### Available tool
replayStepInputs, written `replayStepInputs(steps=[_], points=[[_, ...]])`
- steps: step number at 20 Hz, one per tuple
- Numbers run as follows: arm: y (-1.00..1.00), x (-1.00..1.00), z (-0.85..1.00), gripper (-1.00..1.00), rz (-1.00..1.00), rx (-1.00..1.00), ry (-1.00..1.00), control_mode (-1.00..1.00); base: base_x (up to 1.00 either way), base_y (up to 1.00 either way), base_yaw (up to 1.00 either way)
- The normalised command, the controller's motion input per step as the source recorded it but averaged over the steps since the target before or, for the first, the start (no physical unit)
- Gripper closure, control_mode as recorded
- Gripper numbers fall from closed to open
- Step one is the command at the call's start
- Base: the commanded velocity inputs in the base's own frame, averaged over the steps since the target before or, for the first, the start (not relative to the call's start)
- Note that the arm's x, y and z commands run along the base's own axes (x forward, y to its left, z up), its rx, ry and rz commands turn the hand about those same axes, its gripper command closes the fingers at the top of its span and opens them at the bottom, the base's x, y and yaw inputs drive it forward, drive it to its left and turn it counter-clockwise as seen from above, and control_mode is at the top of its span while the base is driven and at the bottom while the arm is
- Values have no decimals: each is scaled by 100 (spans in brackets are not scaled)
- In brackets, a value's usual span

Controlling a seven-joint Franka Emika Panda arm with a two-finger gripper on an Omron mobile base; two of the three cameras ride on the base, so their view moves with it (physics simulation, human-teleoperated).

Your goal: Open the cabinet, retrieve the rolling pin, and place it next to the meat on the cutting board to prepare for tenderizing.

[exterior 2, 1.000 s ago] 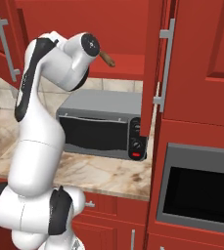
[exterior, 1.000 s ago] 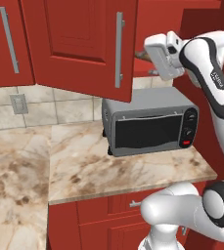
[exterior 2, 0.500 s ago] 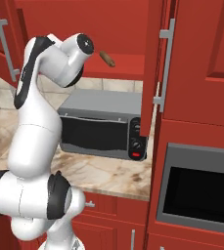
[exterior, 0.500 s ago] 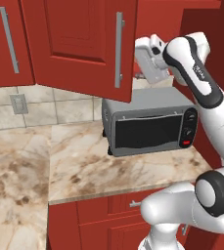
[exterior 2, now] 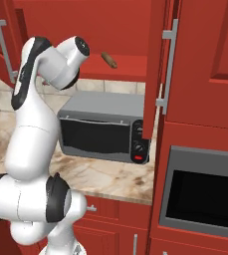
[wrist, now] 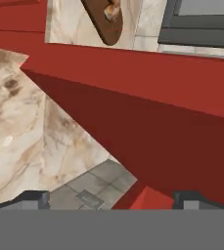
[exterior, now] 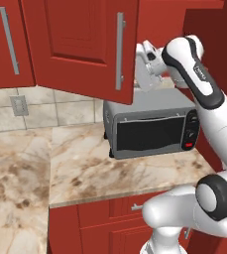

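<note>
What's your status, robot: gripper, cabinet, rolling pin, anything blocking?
Gripper open, empty, raised beside the open cabinet door. Rolling pin lying on the cabinet shelf, untouched. Toaster oven directly beneath the shelf; nothing between gripper and pin.

Red wall cabinet (exterior: pixel 80 44): raised-panel doors, vertical silver bar handles; one door swung open, upper centre of left base view.

Slim brown wooden rolling pin (exterior 2: pixel 109 60): on cabinet's red inner shelf, upper centre of right base view, lying at a slant.

Elongated dark brown wooden cutting board (wrist: pixel 101 24): top of hand view, partly cut off.

Small tan-brown meat lump (wrist: pixel 112 9): on board.
</note>
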Motion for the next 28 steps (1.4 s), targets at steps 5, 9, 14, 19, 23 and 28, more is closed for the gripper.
replayStepInputs(steps=[5, 9, 14, 19, 23, 28], points=[[41, -99, -33, -100, 19, 7, -5, -100, 0, 0, 0], [50, -100, -28, -100, 18, 5, -5, -100, 0, 0, 0], [62, -46, -9, -100, 12, 2, 0, -100, 0, 0, 0], [59, 0, 0, -100, 6, 0, 1, -100, 0, 0, 0], [65, 0, 0, -100, 2, 0, 5, -100, 0, 0, 0], [74, 0, 0, -100, 0, -2, 9, -100, 0, 0, 0]])
